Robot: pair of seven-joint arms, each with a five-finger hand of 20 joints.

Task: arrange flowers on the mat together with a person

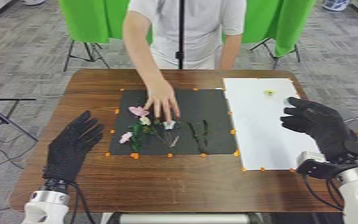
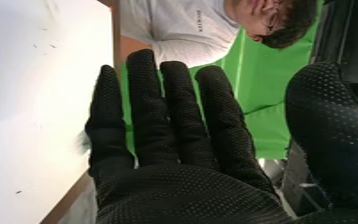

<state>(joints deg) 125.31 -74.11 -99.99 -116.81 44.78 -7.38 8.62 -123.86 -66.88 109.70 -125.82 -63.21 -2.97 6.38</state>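
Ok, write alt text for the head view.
A person's hand touches a white flower on a dark mat, among pink flowers and green stems, on a brown table. The robot's open left hand is left of the mat; its open right hand is by the right edge of a white sheet.

A person's hand [image 1: 160, 98] reaches over the black mat [image 1: 187, 101], its fingertips at a white flower [image 1: 169, 125]. To the left on the mat lie two pink flowers [image 1: 138, 111] and a pale yellow one [image 1: 144, 120], with dark green stems [image 1: 203, 136] to the right. On the white sheet [image 1: 269, 130] beside the mat is a small yellow flower [image 1: 270, 92]. The robot's left hand [image 1: 72, 145] is left of the mat, fingers straight; its right hand [image 1: 319, 122] is at the sheet's right edge. Orange tape [image 1: 135, 156] dots the mat's border on the brown table [image 1: 171, 182].
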